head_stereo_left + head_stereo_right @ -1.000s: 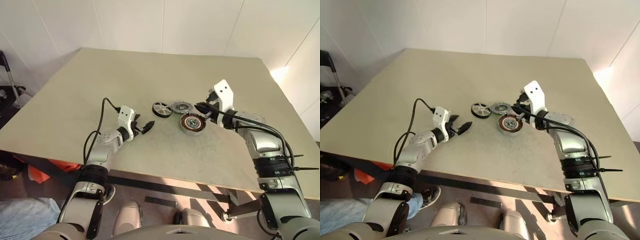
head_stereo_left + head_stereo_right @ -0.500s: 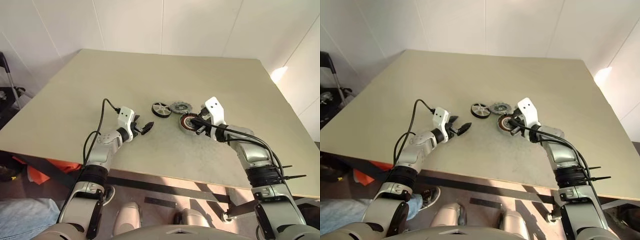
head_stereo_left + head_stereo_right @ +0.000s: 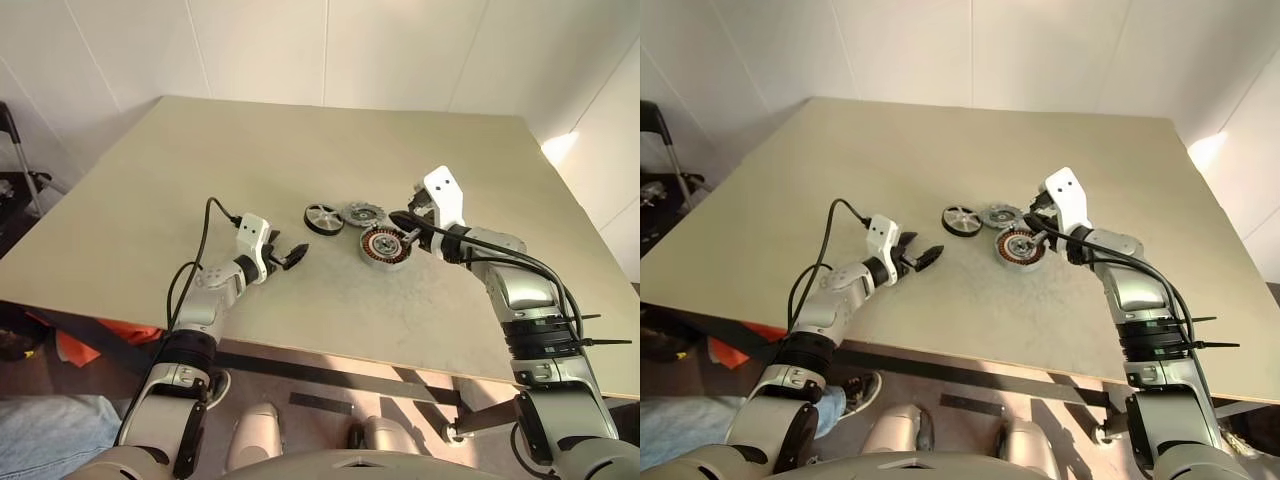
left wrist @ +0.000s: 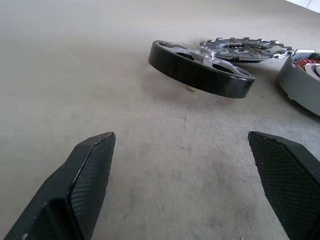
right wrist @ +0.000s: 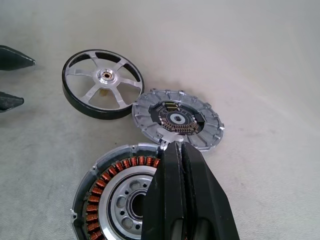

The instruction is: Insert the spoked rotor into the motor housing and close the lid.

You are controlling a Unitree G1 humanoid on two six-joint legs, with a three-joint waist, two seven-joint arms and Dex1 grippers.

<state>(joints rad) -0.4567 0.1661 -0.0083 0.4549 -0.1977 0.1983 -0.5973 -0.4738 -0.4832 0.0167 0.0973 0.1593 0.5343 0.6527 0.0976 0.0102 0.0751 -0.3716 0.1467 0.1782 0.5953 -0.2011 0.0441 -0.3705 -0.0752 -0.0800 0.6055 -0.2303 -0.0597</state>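
Rotor first: the spoked rotor [image 3: 323, 218] lies tilted near the middle of the table [image 3: 300, 140], black rim down, pale spokes up, with the lid's edge touching it. At its three o'clock, just beside it, you have the lid [image 3: 364, 213], ribbed edge and dark centre facing up. From the lid, the motor housing [image 3: 385, 246] sits at about five o'clock, almost against its rim, copper windings showing around the pale hub.

Your right gripper [image 5: 184, 165] hangs over the housing with its fingers pressed together and holding nothing; in the right wrist view its tip sits above the housing's edge nearest the lid, and you cannot tell whether it touches.

Your left gripper [image 3: 293, 254] is at the rotor's seven o'clock, near but apart, low over the table, fingers [image 4: 85, 170] spread wide and empty, pointing toward the rotor. Bare tabletop lies between them.

The three parts crowd each other on the rotor's three o'clock side; its nine and twelve o'clock sides are open. All table edges are well apart from the parts. A black cable [image 3: 205, 235] loops above your left forearm.
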